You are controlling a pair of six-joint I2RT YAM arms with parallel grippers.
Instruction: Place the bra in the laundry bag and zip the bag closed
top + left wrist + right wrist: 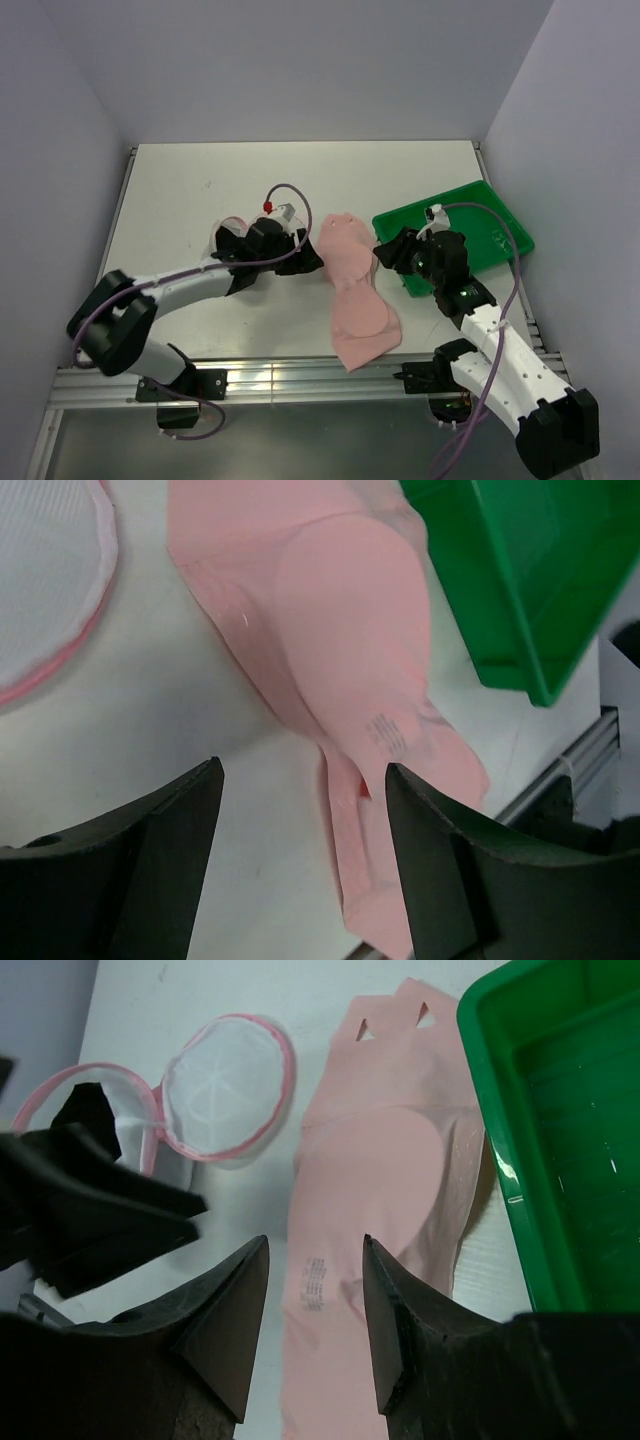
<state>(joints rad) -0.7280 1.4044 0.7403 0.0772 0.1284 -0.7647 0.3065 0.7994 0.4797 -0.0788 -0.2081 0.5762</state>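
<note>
The pale pink bra [356,290] lies flat on the table, running from the middle toward the front edge. My left gripper [306,258] hovers just left of its upper part, jaws open and empty; in the left wrist view the bra [340,630] lies beyond the open gripper [305,780]. My right gripper [384,254] sits at the bra's right edge, open and empty, above the bra [380,1180] in the right wrist view, where the gripper [315,1250] holds nothing. The white mesh laundry bag [225,1085] with pink rim lies open left of the bra, mostly hidden under the left arm in the top view.
A green plastic tray [500,225] stands at the right, close behind my right wrist, its corner [520,570] next to the bra. The table's front rail [300,375] runs just below the bra's lower end. Walls enclose the table on three sides.
</note>
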